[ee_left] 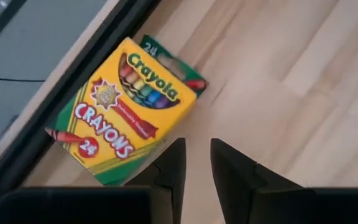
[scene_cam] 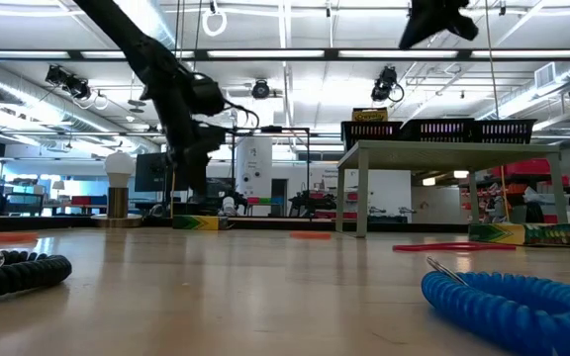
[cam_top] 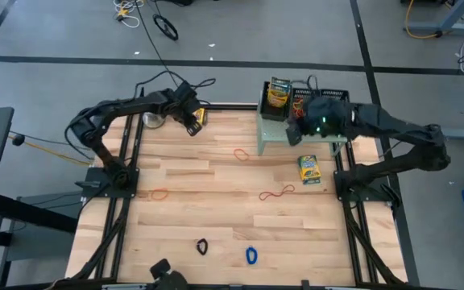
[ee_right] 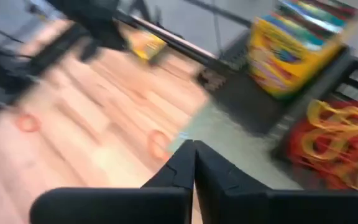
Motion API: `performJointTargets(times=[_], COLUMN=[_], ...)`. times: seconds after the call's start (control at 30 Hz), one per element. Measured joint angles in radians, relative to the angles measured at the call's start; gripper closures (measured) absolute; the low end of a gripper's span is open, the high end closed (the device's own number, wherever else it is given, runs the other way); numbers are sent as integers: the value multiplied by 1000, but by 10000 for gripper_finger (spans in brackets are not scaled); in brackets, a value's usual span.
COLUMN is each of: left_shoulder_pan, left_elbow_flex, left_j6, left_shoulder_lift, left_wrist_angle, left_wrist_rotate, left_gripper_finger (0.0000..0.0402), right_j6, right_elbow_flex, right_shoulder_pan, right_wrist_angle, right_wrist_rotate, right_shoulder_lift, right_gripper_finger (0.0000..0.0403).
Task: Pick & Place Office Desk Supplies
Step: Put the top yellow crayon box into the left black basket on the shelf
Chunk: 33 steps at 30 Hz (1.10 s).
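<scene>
Wood table (cam_top: 216, 209) — L claw (ee_left: 196, 163) over crayon box (ee_left: 126, 112), R claw (ee_right: 194, 163) shut.

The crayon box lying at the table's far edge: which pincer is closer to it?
Left. The left pincer hovers just beside the crayon box, not touching. The right pincer, shut, is across the table over the green shelf.

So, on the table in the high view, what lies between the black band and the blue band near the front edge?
Nothing: in the high view the black band and blue band have only bare wooden table between them.
</scene>
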Motion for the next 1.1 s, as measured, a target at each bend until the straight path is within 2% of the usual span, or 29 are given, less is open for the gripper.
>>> performJointTargets(times=[0.13,0.27,0.47,0.6,0.77,0.97,1.1], left_shoulder_pan=[-2,-8,-20,-30,-34,-49,-75], left_elbow_flex=[0,0,0,1,2,0,10], left_j6=[83,183,367,444,451,411,257], left_shoulder_lift=[43,77,132,177,195,164,113], left_wrist_angle=[51,137,165,177,203,194,91], left_wrist_rotate=[-20,-20,19,-84,-107,-114,-86], left_gripper_finger=[306,274,235,235,277,385,396], right_j6=[35,34,18,10,7,-16,-36], right_elbow_flex=[-38,-63,-81,-81,-81,-81,-81], right_shoulder_pan=[130,205,242,241,241,241,241], right_wrist_angle=[98,168,233,243,248,252,252], right_wrist_rotate=[93,143,168,174,201,201,201], right_shoulder_lift=[-2,3,2,2,1,1,1], right_gripper_finger=[380,377,396,399,390,395,398])
